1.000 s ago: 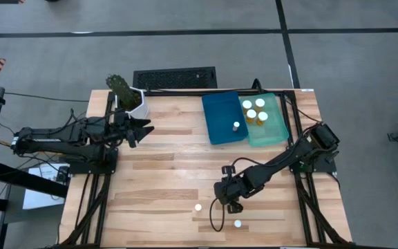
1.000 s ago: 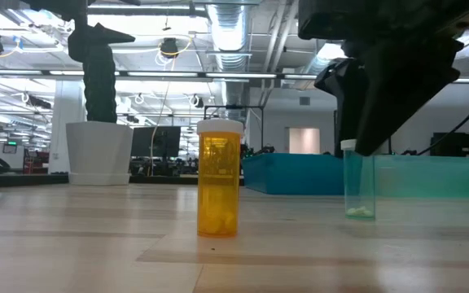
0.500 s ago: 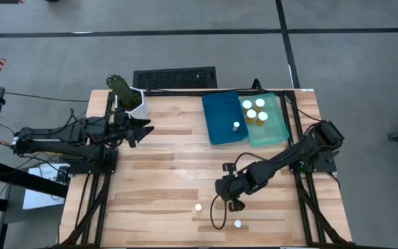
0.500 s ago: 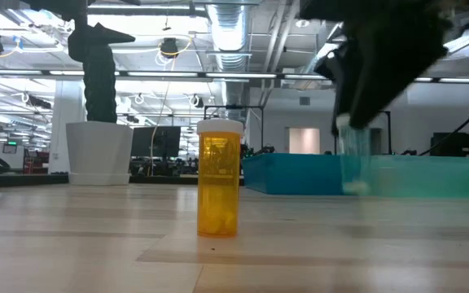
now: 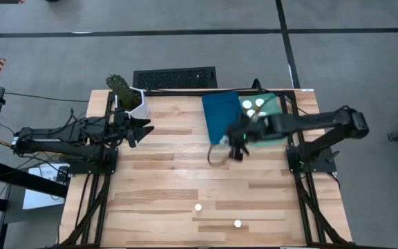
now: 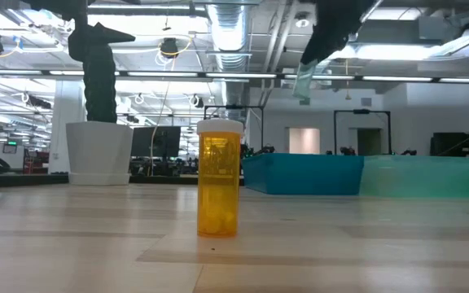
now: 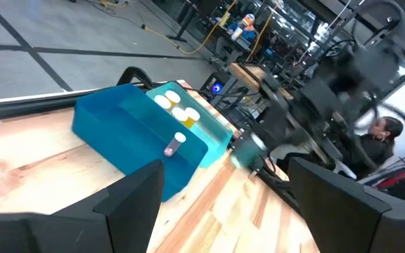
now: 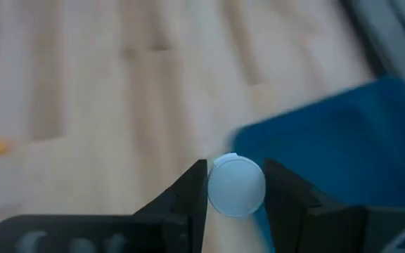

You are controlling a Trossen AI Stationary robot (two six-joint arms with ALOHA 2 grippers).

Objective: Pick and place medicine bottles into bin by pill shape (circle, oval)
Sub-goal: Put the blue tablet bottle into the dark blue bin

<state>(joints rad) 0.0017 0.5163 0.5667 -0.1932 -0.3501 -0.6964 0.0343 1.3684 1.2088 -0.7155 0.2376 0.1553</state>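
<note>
My right gripper (image 5: 239, 142) is shut on a narrow clear bottle with a white cap (image 8: 236, 185). It hangs above the near edge of the blue bin (image 5: 218, 111), and the bottle shows high in the low view (image 6: 303, 80). A wide amber bottle (image 6: 219, 177) stands upright on the table. Two white caps (image 5: 198, 207) (image 5: 238, 223) show near the table's near edge. The teal bin (image 5: 273, 131) holds several amber bottles (image 5: 251, 113), and the blue bin holds one small bottle (image 7: 174, 143). My left gripper (image 5: 144, 128) is open at the table's left. My right gripper pinches the narrow bottle at its cap end (image 8: 216, 188) between its two fingers, one on each side of the round white cap. The fingers come from above, pointing down. The bottle hangs below them, slightly tilted, lifted clear of the table.
A white pot with a cactus (image 5: 126, 93) stands at the table's far left corner. The two bins sit side by side at the far right. Bare wood lies in the table's middle between the bins and the standing bottles.
My right gripper has risen from the table's near part with the narrow clear bottle and gone toward the far edge, up to the blue bin. The bottle, which stood on the table, is now lifted clear and high.
</note>
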